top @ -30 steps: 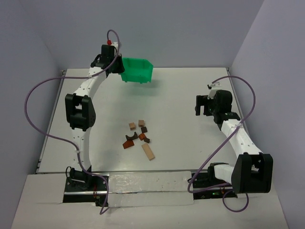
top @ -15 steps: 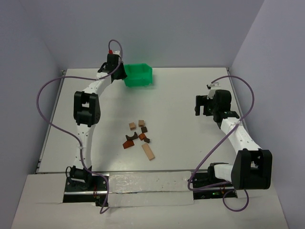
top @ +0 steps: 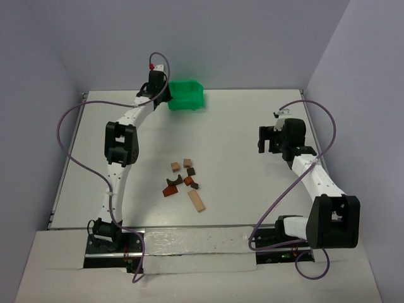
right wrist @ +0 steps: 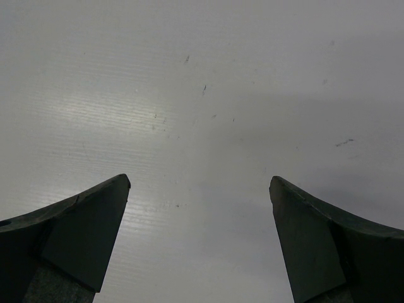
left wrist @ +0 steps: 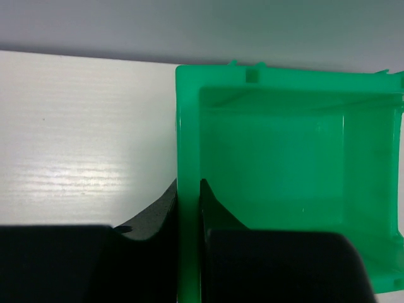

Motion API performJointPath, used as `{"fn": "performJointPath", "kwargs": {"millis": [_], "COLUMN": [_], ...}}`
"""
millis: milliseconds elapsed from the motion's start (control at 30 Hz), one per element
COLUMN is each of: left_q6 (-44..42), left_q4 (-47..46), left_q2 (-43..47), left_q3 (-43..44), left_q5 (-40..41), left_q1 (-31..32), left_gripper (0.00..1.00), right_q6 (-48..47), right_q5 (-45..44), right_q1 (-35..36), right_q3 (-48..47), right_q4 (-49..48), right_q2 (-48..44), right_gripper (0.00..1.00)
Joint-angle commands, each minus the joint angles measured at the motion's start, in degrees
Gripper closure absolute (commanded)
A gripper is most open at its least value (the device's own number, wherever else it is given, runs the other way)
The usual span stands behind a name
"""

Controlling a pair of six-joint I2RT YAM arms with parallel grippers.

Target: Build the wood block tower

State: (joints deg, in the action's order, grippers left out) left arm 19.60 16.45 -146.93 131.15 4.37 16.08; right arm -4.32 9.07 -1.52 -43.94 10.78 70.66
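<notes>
Wooden blocks (top: 184, 182) lie scattered, far from left gripper (left wrist: 187, 186) pinching green bin (left wrist: 188, 113); right gripper (right wrist: 199, 182) spread wide.

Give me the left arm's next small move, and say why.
Probably open the left gripper and let go of the green bin. Its fingers pinch the bin's side wall, and the bin looks empty and sits at the far edge of the table, while the wood blocks lie loose mid-table, unstacked.

Open bench (top: 240, 158) rings the loose blocks (top: 189, 180) mid-bench; beneath my spread right jaws, bare bench. The green bin (left wrist: 188, 126) wall fills my left jaws, far back.
</notes>
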Motion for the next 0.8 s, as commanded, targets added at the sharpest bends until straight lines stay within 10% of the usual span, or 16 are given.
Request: {"fn": "performJointPath", "kwargs": {"millis": [0,267,767], "left_q6": [-0.30,-1.05,-4.70], "left_q4": [-4.76,-5.99,-4.99], "left_q2": [-1.73,-2.30,6.14], "left_q3": [4.11,5.08,4.24], "left_q5": [1.38,1.64,0.62], "left_q1": [0.00,0.00,-0.65], "left_gripper": [0.95,0.84,0.19], "right_q6": [0.19,0.27,-0.34], "right_q5": [-0.46,-0.43,0.38], "right_q1": [-0.24,-0.30,-0.24], "right_q3": [-2.84,-2.82,-2.80], "right_q4": [-0.60,-0.67,-0.85], "right_q2": [0.11,0.03,-4.72], "right_gripper": [0.00,0.00,0.00]}}
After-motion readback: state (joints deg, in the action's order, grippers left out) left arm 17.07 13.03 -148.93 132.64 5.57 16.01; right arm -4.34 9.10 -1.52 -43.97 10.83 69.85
